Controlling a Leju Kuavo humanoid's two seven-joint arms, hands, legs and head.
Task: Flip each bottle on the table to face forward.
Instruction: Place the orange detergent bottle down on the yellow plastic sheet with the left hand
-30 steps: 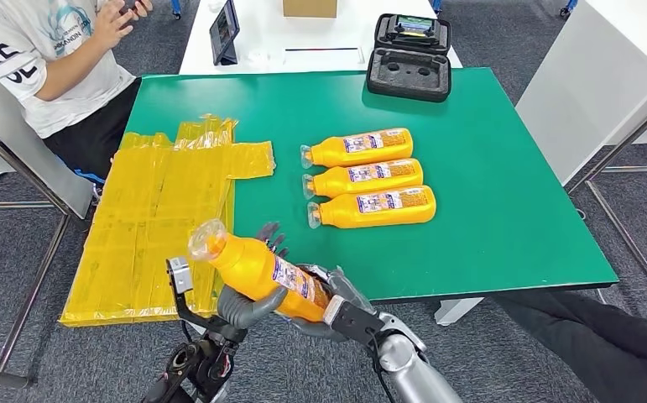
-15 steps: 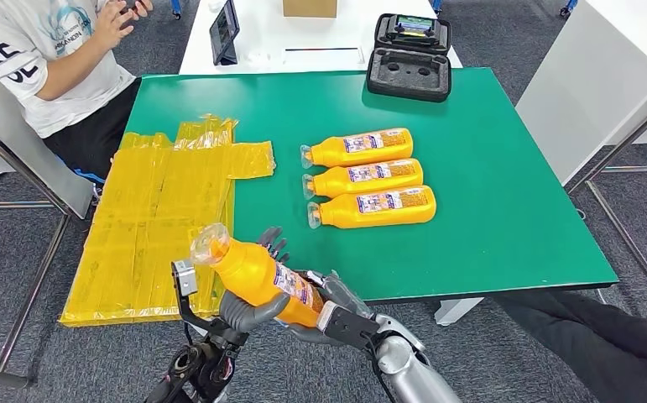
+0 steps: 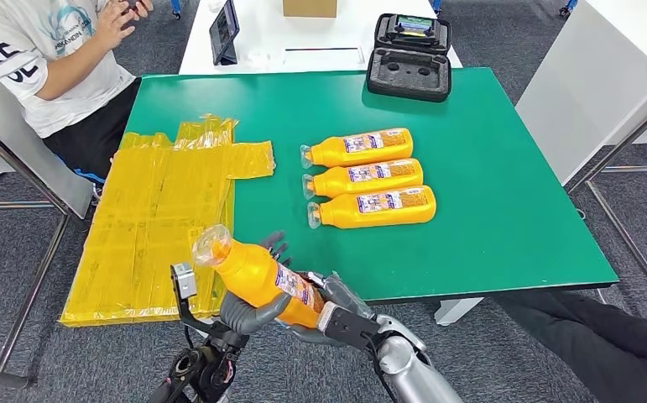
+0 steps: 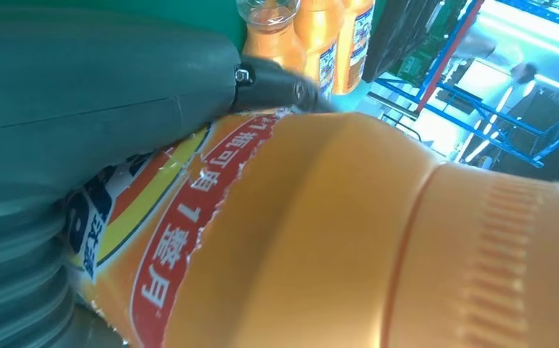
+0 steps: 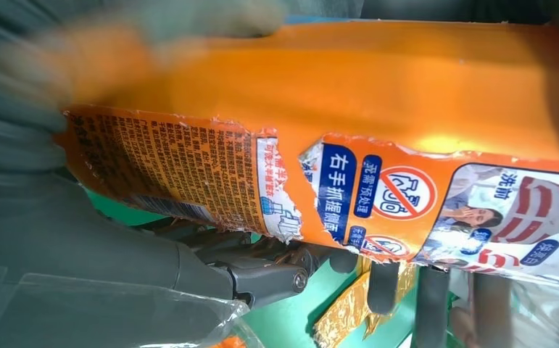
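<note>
Both hands are on one orange bottle (image 3: 261, 277) just off the near edge of the green table (image 3: 504, 218), cap end tilted up and to the left. The left hand (image 3: 248, 311) has its fingers stretched out under the body, just starting to close, and the right hand (image 3: 328, 306) grips the base end. Three more orange bottles (image 3: 366, 176) lie side by side near the middle of the table, labels up. Yellow plastic bags (image 3: 160, 218) drape over the table's left edge.
</note>
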